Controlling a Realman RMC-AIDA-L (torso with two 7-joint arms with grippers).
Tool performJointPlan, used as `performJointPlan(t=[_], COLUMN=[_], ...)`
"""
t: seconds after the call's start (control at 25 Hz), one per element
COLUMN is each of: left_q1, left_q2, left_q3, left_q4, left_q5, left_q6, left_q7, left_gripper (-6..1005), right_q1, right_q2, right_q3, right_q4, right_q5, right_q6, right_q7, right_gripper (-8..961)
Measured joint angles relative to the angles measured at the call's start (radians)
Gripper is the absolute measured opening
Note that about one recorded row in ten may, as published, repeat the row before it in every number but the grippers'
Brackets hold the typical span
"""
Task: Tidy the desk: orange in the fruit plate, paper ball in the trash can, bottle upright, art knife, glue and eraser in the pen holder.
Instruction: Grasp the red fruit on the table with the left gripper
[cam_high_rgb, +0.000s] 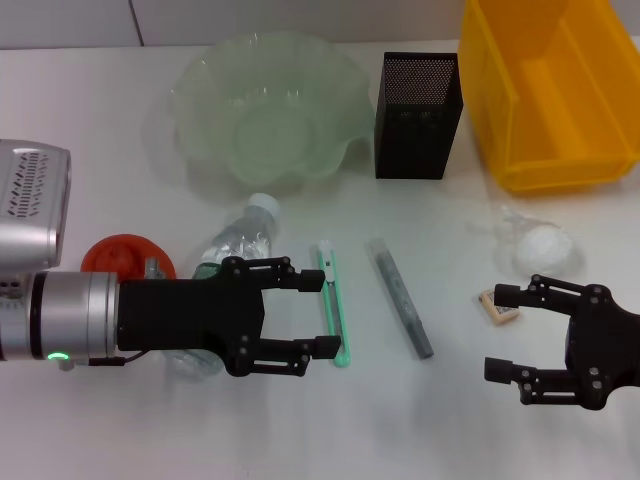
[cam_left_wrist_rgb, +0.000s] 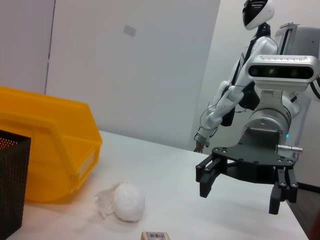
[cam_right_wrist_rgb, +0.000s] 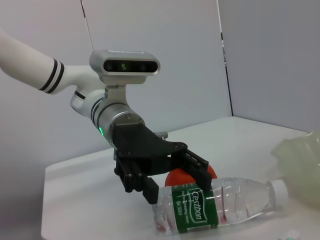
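A: Six things to sort and none is home yet, by my reading. The left gripper (cam_high_rgb: 322, 316) hangs with its fingers spread wide and empty, just above the lying water bottle (cam_high_rgb: 232, 250), with the orange (cam_high_rgb: 125, 256) tucked behind its wrist.

B: And the bottle's position?

A: On its side, cap toward the green glass fruit plate (cam_high_rgb: 200, 85), body partly hidden under the gripper. The right wrist view shows the label end of the bottle (cam_right_wrist_rgb: 220, 202) right at the left gripper's fingers (cam_right_wrist_rgb: 150, 189).

B: So standing it up is still to be done. How to do it well?

A: I'd straddle the body near the label, not the neck, close firmly since thin plastic flexes, then swing it up onto its base away from the art knife (cam_high_rgb: 333, 300) and the glue stick (cam_high_rgb: 400, 297) beside it.

B: The right side?

A: The right gripper (cam_high_rgb: 515, 333) waits unclenched and empty, just beside the eraser (cam_high_rgb: 499, 306), the paper ball (cam_high_rgb: 541, 245) beyond it. The mesh pen holder (cam_high_rgb: 417, 115) and the yellow bin (cam_high_rgb: 550, 90) stand at the back.
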Motion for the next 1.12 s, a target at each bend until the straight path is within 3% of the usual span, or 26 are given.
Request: performJointPlan(t=[0.4, 0.56, 0.8, 1.12], left_q1=[0.010, 0.113, 0.219, 0.264], left_q2=[0.001, 0.014, 0.018, 0.019], left_q3=[0.000, -0.086, -0.179, -0.183], left_q4=[0.004, 0.033, 0.069, 0.074], left_q5=[-0.030, -0.179, -0.207, -0.201], left_q6=[0.013, 0.017, -0.053, -0.139], left_q7=[0.026, 0.120, 0.135, 0.154], left_gripper=[754, 748, 738, 725], right_q1=[-0.002, -0.005, -0.007, -0.007], right_q2=[0.003, 0.003, 0.003, 0.003], right_q3=[-0.001, 0.004, 0.004, 0.004], right_q4=[0.000, 0.000, 0.002, 0.002], right_q5=[0.005, 0.007, 0.008, 0.008], right_q6=[0.021, 0.021, 0.021, 0.022], right_q7=[0.000, -0.003, -0.005, -0.006], right_gripper=[826, 823, 819, 813])
